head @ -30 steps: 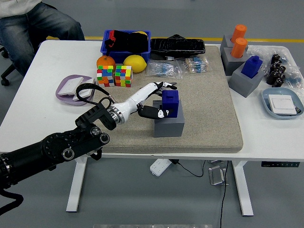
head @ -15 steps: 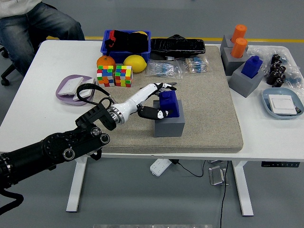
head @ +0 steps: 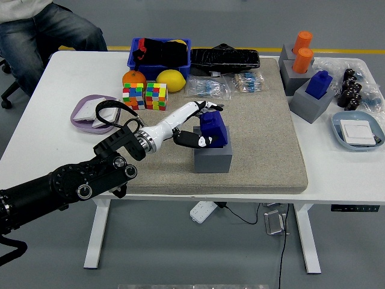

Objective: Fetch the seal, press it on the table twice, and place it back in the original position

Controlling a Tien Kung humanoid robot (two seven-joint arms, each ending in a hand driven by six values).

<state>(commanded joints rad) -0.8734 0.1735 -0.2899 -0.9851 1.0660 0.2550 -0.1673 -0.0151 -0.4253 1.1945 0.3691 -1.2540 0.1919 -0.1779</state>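
From my head camera, my left hand [head: 195, 123] has its white and black fingers pinching the blue block-shaped seal [head: 213, 129]. The seal leans a little and sits on top of its grey square holder [head: 213, 158], on the rough tan mat [head: 264, 138].
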